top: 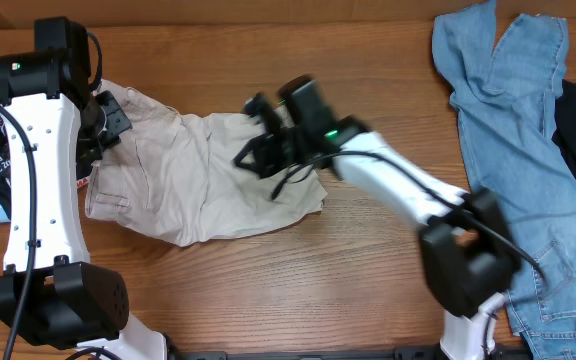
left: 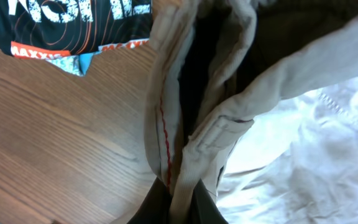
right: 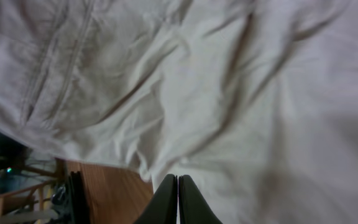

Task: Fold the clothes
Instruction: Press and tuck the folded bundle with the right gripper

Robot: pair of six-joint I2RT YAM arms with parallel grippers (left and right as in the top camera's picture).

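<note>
Cream trousers (top: 208,180) lie crumpled on the table (top: 368,270), left of centre. The left end effector (left: 182,202) is clamped on their waistband. The right end effector (right: 178,199), fingers together, is over their right part. Jeans (top: 508,130) lie far right.

Overhead, the right arm (top: 393,178) is blurred; the jeans (top: 513,150) (lower end) run off-frame.
</note>
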